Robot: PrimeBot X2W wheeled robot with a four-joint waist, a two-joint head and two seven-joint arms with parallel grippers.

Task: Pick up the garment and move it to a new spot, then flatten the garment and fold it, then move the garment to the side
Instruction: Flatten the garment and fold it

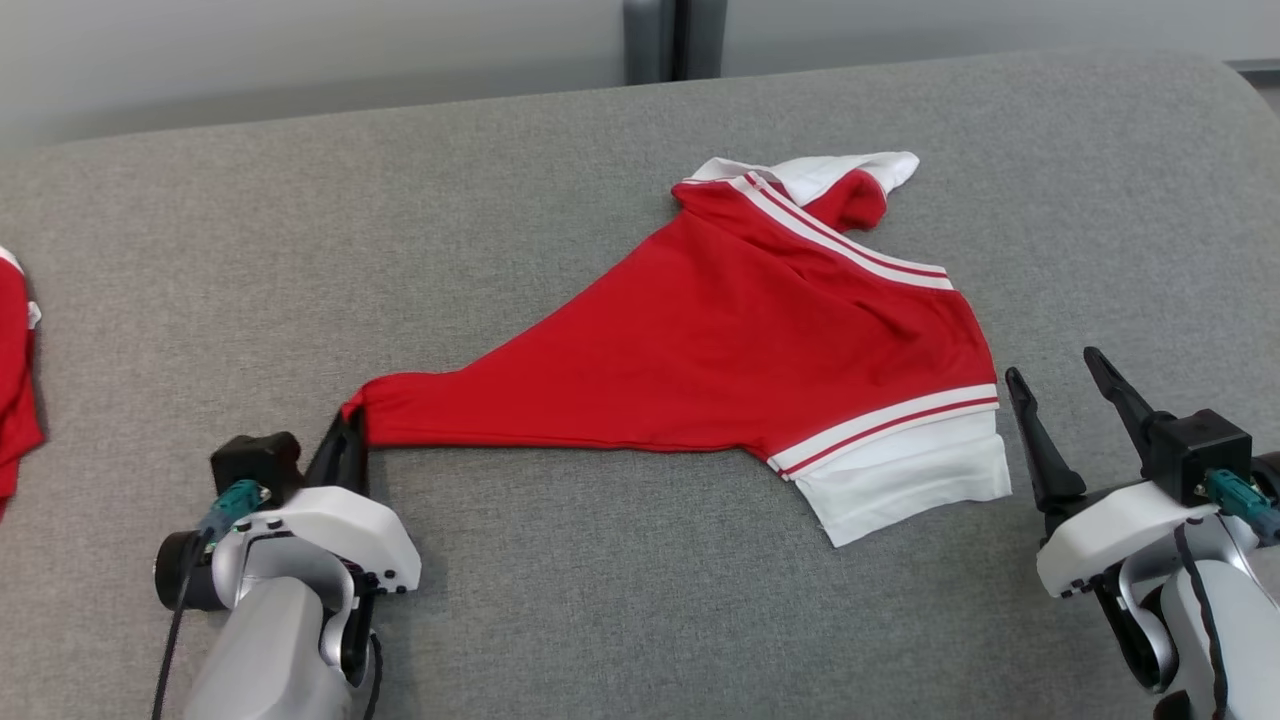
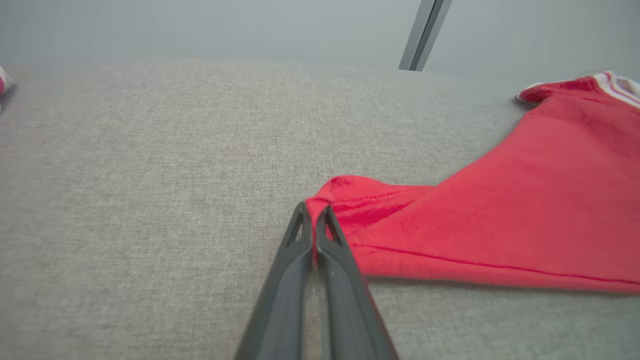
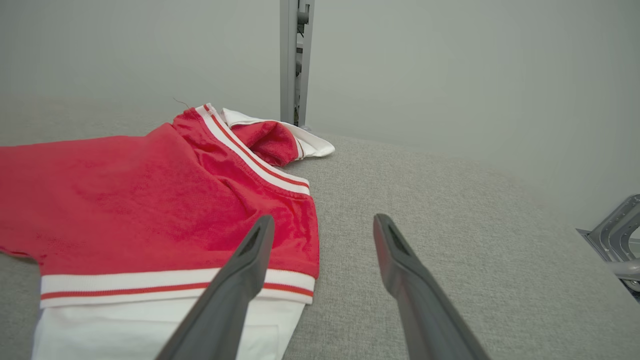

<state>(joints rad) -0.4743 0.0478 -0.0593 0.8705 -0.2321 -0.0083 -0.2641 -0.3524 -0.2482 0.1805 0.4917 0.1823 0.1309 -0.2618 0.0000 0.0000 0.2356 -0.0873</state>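
Red short-sleeved garment (image 1: 740, 350) with white striped trim is spread across the middle of the grey fabric-covered tabletop (image 1: 560, 600). Its crumpled red-and-white end is turned toward the far side, and a broad white band (image 1: 910, 480) lies at the near right. One red corner is drawn out to a point at the near left, where it is pinched between the pressed-together jaws of the left gripper (image 1: 345, 440). The right gripper (image 1: 1053, 365) is held just beside the garment's right edge, with its jaws spread wide and nothing between them. A second red cloth (image 1: 15, 380) is seen at the tabletop's left edge.
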